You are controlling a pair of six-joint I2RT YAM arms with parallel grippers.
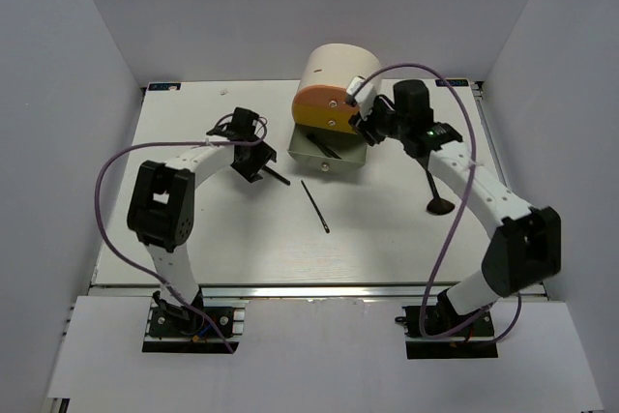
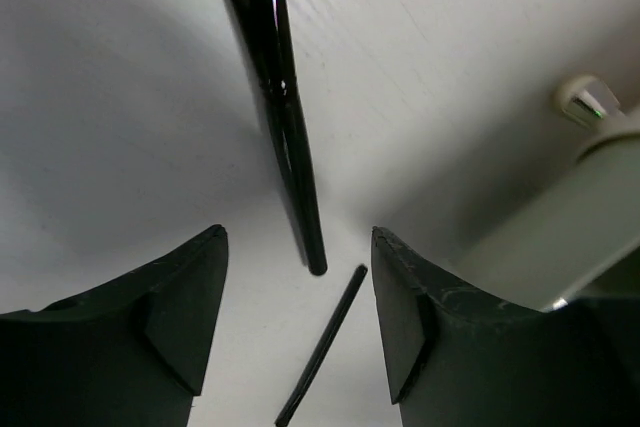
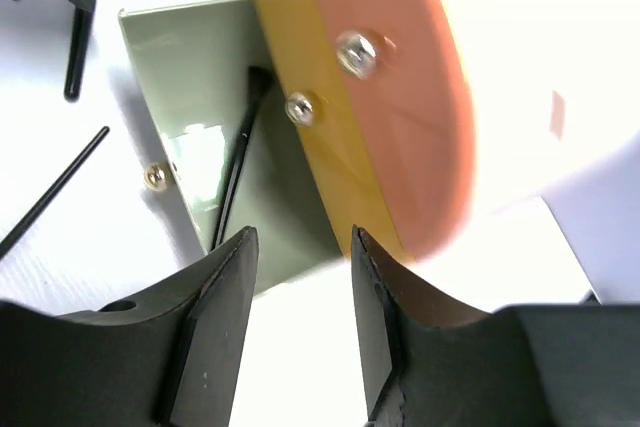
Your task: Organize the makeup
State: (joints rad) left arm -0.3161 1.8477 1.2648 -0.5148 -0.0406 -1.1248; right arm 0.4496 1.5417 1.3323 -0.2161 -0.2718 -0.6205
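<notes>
A black brush (image 2: 285,117) lies on the white table, its handle end reaching between my left gripper's (image 2: 298,237) open fingertips without touching them. In the top view this gripper (image 1: 259,169) hangs over that brush (image 1: 279,179). A slim black stick (image 1: 314,205) lies just right of it and also shows in the left wrist view (image 2: 325,357). My right gripper (image 3: 302,242) stands open and empty by the case's orange-yellow front (image 3: 400,97). Below that front the pulled-out drawer (image 3: 190,67) holds another thin brush (image 3: 238,162). A brush with a flared head (image 1: 440,204) lies at the right.
The big cream cylindrical case (image 1: 334,70) stands at the back middle, its open drawer (image 1: 343,163) sticking out toward the arms. My right arm curves round the case's right side. White walls close in the table on three sides.
</notes>
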